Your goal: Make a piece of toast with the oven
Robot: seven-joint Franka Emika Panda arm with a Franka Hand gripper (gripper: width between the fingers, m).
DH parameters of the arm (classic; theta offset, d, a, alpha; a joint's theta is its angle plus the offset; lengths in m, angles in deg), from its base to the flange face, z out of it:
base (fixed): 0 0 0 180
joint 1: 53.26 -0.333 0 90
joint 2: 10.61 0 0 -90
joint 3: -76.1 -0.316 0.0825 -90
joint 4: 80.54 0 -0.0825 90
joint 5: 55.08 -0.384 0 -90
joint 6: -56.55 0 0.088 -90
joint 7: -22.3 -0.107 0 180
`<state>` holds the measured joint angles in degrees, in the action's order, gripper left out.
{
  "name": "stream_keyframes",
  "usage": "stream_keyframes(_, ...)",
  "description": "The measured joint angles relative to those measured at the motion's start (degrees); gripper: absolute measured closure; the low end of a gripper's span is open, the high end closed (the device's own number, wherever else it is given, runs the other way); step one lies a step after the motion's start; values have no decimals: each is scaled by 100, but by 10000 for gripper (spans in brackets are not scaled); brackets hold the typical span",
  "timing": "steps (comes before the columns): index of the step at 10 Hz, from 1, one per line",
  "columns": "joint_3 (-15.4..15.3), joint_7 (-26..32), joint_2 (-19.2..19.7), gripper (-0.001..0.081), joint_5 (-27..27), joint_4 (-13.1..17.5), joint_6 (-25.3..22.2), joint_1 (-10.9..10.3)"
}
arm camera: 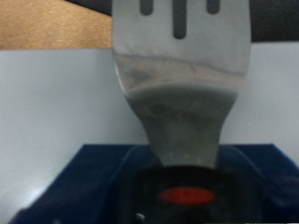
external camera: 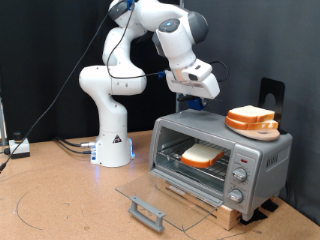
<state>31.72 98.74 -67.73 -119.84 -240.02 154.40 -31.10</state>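
Hanging above the back of the oven (external camera: 220,152), the pincer (external camera: 192,97) is closed on the dark handle of a metal spatula (arm camera: 180,93), whose slotted blade fills the wrist view. The piece of toast (external camera: 203,155) lies flat on the rack inside the oven, below the pincer and a little nearer the table's (external camera: 60,200) front edge. The glass door (external camera: 165,200) is folded down flat onto the table. A pile of slices (external camera: 251,120) sits on the oven roof, towards the table's right edge.
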Motion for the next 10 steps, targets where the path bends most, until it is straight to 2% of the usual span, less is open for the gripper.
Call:
stream_keyframes(2, -64, 56, 156, 412, -32, 28, 16, 106)
stream_keyframes(3, -63, 111, 212, 379, -33, 32, 16, 123)
stream_keyframes(4, -59, 132, 248, 197, -34, 47, 16, 135)
stream_keyframes(5, -31, 143, 276, 197, -35, 68, 5, 137)
stream_keyframes(6, 59, 191, 285, 46, -35, 97, -69, 137)
stream_keyframes(7, 237, 299, 282, 46, -49, 141, -195, 133)
stream_keyframes(8, 508, 441, 272, 10, -66, 201, -400, 127)
stream_keyframes(10, 1096, 664, 254, -1, 31, 358, -887, 129)
